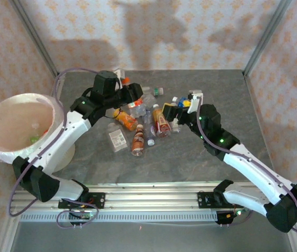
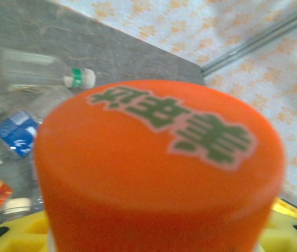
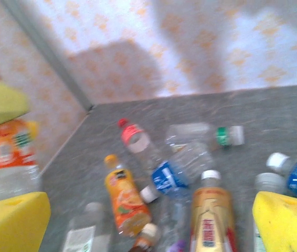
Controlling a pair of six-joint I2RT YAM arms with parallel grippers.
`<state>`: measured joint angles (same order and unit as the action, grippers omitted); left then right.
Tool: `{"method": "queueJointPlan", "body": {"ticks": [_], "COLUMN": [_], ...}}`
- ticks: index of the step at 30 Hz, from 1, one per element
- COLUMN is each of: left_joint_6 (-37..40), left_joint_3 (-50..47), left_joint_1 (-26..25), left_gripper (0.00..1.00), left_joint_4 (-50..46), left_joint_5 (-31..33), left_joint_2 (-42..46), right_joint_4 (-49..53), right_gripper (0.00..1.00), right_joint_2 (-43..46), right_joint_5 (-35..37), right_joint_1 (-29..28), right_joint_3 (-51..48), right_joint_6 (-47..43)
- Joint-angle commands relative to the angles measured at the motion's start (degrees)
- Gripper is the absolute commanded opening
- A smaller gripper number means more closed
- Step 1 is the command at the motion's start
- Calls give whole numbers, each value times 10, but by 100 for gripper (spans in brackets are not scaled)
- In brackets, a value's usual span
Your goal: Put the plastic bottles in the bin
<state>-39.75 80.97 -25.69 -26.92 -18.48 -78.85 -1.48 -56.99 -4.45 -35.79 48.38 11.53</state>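
Left gripper [image 1: 131,93] pinches an orange-capped bottle [image 2: 159,168], right gripper [image 3: 148,226] spread; next we swing it to the bin [image 1: 12,118], far left.

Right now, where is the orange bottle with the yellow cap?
In the top view the orange bottle lies mid-table, right of the left arm; in the right wrist view, left of the blue-labelled bottle.

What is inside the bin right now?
Inside the bin, on its pinkish lining, lie a small green item and an orange-red one, both too small to identify. The near rim and the left arm cover the rest of the bottom.
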Motion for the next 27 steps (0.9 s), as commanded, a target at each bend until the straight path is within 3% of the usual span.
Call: {"method": "queueJointPlan", "body": {"ticks": [1, 11, 24, 27], "left_joint_6": [35, 88, 214, 237], "left_joint_3": [16, 54, 139, 139], "left_joint_1": [11, 36, 58, 69], "left_gripper": [46, 46, 46, 46], "left_joint_4": [-53, -156, -266, -256], "left_joint_5": [58, 161, 439, 456], "left_joint_2": [32, 88, 144, 163], "right_joint_4": [-13, 9, 6, 9], "right_gripper": [99, 99, 99, 99], "right_joint_2": [11, -11, -43, -47], "right_joint_5": [123, 159, 151, 150], "right_joint_1": [5, 10, 18, 19], "right_joint_3": [-13, -22, -4, 0], "right_joint_6": [7, 41, 42, 44]}}
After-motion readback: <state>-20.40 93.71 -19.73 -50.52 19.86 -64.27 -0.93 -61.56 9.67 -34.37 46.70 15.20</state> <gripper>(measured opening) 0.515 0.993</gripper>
